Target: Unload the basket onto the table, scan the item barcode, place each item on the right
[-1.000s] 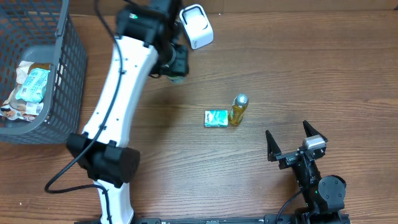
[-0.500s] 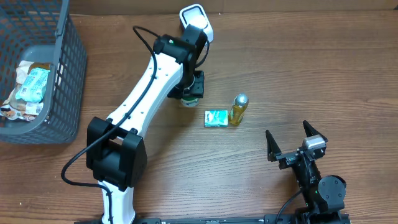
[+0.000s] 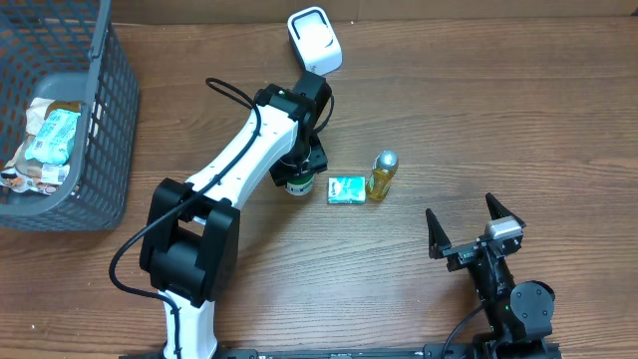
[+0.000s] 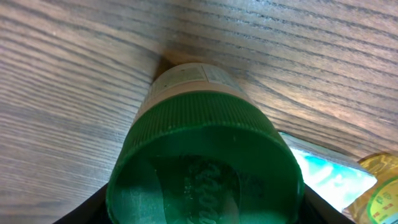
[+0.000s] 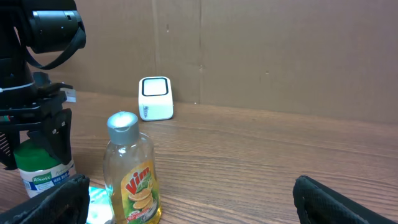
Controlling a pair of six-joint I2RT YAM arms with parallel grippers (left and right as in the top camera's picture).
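Left gripper (image 3: 299, 174) clenched on green-capped Knorr jar (image 5: 43, 177), right gripper (image 3: 462, 209) released, Vim bottle (image 5: 132, 180) nearby

We see a wooden table (image 3: 518, 120) carrying a grey basket (image 3: 116, 122) far left, a white scanner (image 3: 314, 40) far, and mid-table a green-capped jar (image 5: 43, 174), a teal packet (image 3: 347, 189) and a yellow bottle (image 3: 382, 176).

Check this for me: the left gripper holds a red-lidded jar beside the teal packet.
The lid is green, not red; the left wrist view shows it. The left gripper holds a green-lidded jar beside the teal packet.
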